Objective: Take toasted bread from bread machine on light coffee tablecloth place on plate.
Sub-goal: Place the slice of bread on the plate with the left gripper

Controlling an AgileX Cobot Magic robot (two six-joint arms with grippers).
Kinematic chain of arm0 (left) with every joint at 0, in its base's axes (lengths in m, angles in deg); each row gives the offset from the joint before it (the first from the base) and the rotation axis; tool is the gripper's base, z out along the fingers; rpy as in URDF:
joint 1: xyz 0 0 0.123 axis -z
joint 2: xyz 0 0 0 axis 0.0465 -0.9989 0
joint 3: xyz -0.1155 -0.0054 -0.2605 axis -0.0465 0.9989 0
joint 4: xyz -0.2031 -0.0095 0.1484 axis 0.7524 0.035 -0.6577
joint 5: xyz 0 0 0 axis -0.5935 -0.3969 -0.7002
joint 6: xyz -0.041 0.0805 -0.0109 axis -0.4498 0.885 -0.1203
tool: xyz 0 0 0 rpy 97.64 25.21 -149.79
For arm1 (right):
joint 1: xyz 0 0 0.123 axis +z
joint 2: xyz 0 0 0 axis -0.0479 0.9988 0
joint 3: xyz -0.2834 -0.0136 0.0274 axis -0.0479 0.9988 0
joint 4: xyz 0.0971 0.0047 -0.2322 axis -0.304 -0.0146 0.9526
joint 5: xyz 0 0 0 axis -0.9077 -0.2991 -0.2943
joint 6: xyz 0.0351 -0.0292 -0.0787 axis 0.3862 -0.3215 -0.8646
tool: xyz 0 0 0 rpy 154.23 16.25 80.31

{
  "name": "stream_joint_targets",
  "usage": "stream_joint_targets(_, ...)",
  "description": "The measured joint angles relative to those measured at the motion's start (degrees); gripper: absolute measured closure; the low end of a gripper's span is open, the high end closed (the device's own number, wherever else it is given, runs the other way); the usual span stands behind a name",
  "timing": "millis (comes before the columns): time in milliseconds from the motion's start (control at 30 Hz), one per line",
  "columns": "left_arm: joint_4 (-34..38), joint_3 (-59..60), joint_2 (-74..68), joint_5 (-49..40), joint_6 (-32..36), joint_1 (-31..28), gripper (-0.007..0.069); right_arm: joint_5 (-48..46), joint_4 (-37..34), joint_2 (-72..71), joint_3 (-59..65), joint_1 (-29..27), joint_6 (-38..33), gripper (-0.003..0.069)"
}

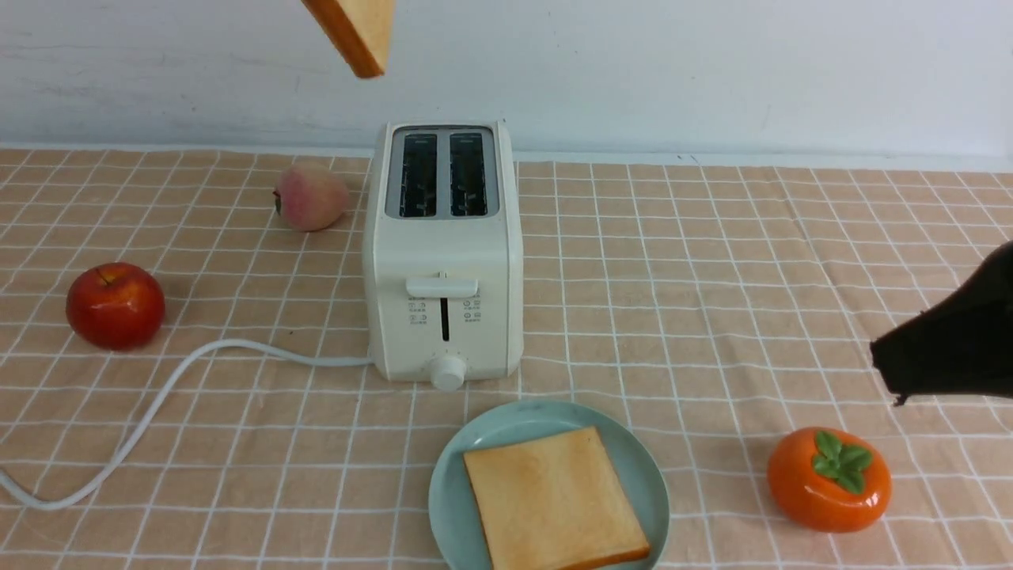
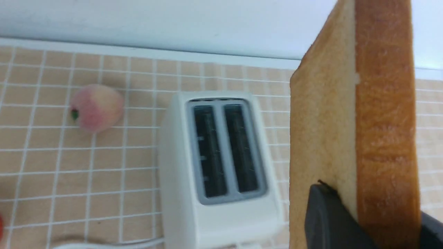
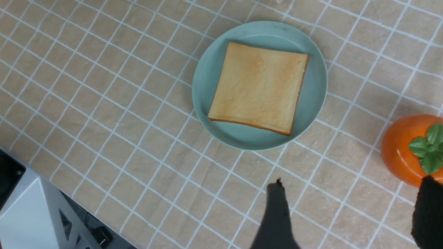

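The cream-white bread machine (image 1: 443,245) stands on the tan checked tablecloth (image 1: 712,261) with both slots empty; it also shows in the left wrist view (image 2: 214,166). One toasted bread slice (image 1: 554,499) lies flat on the mint-blue plate (image 1: 467,451) in front of the bread machine, and shows in the right wrist view (image 3: 258,86) on the plate (image 3: 207,69). My left gripper (image 2: 373,202) is shut on the second slice (image 2: 353,121) (image 1: 356,32), held high above and left of the bread machine. My right gripper (image 3: 353,183) is open and empty, high over the table at the right (image 1: 890,372).
A red apple (image 1: 115,305) and a peach (image 1: 310,196) lie left of the bread machine. Its white cord (image 1: 158,404) trails to the front left. An orange persimmon (image 1: 828,479) sits right of the plate, well below my right gripper (image 3: 401,148).
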Motion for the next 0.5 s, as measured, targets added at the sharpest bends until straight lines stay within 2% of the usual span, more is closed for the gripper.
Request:
stream_joint_targets(133,13.74,12.38,8.51,0.72,8.03,0.00,0.0517,1.32,0.46,0.00,0.00,0.00,0.00,0.0162)
stream_joint_targets(233,32.06,30.10,12.58,4.97,19.57,0.00,0.0517,1.95,0.46,0.00,0.00,0.00,0.00,0.0162)
stream_joint_targets(267,33.19,32.44,12.71,5.64,21.21,0.00,0.0517,1.95,0.46,0.00,0.00,0.00,0.00,0.0162)
stream_joint_targets(300,37.89,35.99,12.71,6.76,23.74,0.04,0.0517,1.95,0.46,0.00,0.00,0.00,0.00,0.0162)
stream_joint_targets(333,47.16,45.14,11.58,10.29,30.71,0.04,0.0517,1.95,0.46,0.00,0.00,0.00,0.00,0.0162)
stream_joint_targets(367,50.68,49.32,10.54,12.39,34.34,0.04,0.0517,1.95,0.46,0.00,0.00,0.00,0.00,0.0162)
stream_joint_targets(433,64.84,58.60,6.64,18.31,44.37,0.04,0.0517,1.95,0.46,0.00,0.00,0.00,0.00,0.0162)
stream_joint_targets(467,69.31,61.46,4.58,20.07,49.00,0.04,0.0517,1.95,0.40,0.00,0.00,0.00,0.00,0.0162)
stream_joint_targets(500,71.48,61.93,4.15,20.83,49.94,0.04,0.0517,1.95,0.40,0.00,0.00,0.00,0.00,0.0162)
